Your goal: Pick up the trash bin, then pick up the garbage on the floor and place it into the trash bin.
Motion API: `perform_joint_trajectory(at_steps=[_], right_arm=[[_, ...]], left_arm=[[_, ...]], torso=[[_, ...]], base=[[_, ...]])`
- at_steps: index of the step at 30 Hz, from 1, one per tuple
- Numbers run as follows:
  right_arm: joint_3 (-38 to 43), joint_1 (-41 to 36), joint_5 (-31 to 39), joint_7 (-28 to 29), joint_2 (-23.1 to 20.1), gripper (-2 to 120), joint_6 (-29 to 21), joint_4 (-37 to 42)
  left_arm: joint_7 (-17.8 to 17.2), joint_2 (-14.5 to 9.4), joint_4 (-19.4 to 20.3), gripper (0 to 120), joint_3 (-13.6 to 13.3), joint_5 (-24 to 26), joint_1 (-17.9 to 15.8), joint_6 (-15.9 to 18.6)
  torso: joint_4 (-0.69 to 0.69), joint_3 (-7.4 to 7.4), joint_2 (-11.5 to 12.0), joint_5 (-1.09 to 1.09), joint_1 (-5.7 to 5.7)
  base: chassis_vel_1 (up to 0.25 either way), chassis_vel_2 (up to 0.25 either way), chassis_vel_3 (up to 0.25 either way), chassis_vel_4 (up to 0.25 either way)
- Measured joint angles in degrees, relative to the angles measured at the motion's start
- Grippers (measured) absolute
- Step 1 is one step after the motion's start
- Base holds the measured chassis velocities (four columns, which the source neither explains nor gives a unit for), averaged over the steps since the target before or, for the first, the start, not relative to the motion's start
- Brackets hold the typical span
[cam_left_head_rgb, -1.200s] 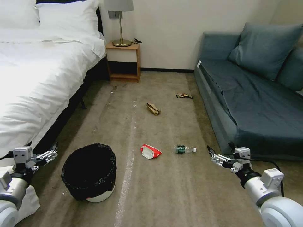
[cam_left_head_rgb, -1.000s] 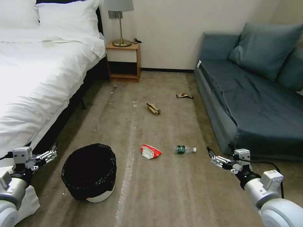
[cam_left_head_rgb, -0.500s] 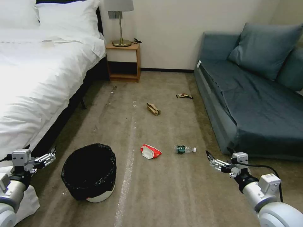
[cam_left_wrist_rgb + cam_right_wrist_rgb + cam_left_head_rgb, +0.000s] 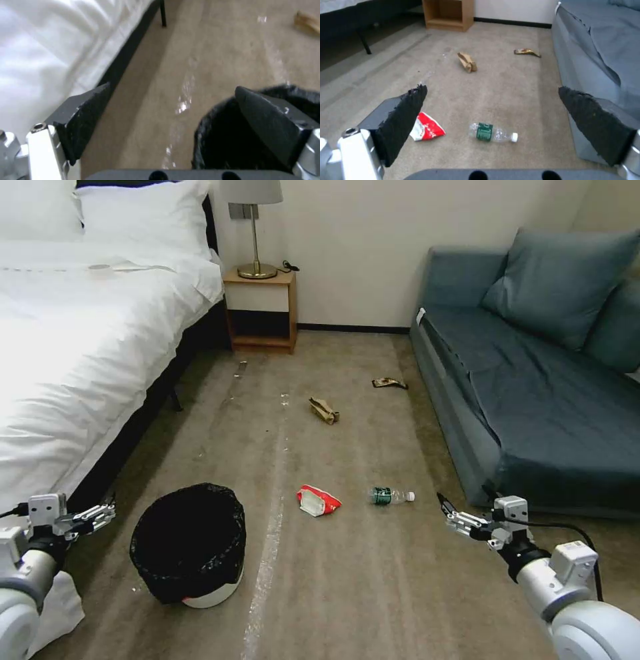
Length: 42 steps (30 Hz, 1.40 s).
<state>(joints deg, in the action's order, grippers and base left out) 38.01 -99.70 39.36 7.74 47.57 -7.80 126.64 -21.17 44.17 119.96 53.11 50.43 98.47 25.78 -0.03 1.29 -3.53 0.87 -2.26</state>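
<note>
The bin (image 4: 189, 543) stands on the carpet (image 4: 347, 580) at about 7 o'clock in the head view, just right of the left gripper (image 4: 100, 511), which hangs beside the bed (image 4: 80, 353) with its jaws wide apart and nothing between them. In the left wrist view the bin's black bag (image 4: 233, 140) sits behind one finger (image 4: 266, 125), partly covered by it, and the inside is too dark to tell whether anything lies there. The right gripper (image 4: 450, 515) hovers low at about 4 o'clock, near the sofa (image 4: 533, 400), jaws also spread wide and empty. The bottle (image 4: 390, 496) lies on its side just ahead and to the left of it, at 10 o'clock from the fingertips, cap toward the sofa. The red packet (image 4: 318, 501) lies left of the bottle, between it and the bin. Farther off toward 12 o'clock are the paper bag (image 4: 324, 410) and, near the sofa's base, the dark wrapper (image 4: 389, 383). In the right wrist view the bottle (image 4: 491, 132) lies between the two fingers, and the packet (image 4: 426, 127) is partly hidden behind one finger (image 4: 403, 120). A nightstand (image 4: 261, 310) stands against the far wall.
</note>
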Motion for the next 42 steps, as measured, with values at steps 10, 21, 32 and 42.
perform_joint_trajectory(at_steps=[10, 21, 32, 42], right_arm=[[0.1, -0.1, -0.2, 0.0, 0.3, 100, 0.4, -1.2], [-1.1, 0.2, -1.0, 0.0, 1.6, 100, 0.6, -3.1], [-2.8, 1.5, -1.1, 0.2, 2.6, 100, 0.6, -4.3], [-4.6, 2.8, -0.6, 0.7, 3.1, 100, 0.6, -3.7]], left_arm=[[-4.0, -2.4, -4.7, 100, -6.7, 2.7, -7.5, 10.3], [-3.1, -0.9, -13.2, 98, -17.9, 1.4, -16.3, 9.9], [-2.9, 1.0, -22.4, 98, -25.3, 0.3, -25.6, 8.4], [-3.1, 3.0, -25.7, 83, -28.3, -0.1, -29.4, 10.0]], torso=[[0.01, 0.0, 0.0, 0.01, 0.0], [0.0, 0.0, 0.0, 0.01, 0.0], [0.0, 0.0, 0.0, -0.01, 0.0], [0.01, 0.0, 0.0, 0.01, 0.0]], base=[[0.0, 0.0, 0.0, 0.0], [0.0, 0.0, 0.0, 0.0], [0.0, 0.0, 0.0, 0.0], [0.0, 0.0, 0.0, 0.0]])
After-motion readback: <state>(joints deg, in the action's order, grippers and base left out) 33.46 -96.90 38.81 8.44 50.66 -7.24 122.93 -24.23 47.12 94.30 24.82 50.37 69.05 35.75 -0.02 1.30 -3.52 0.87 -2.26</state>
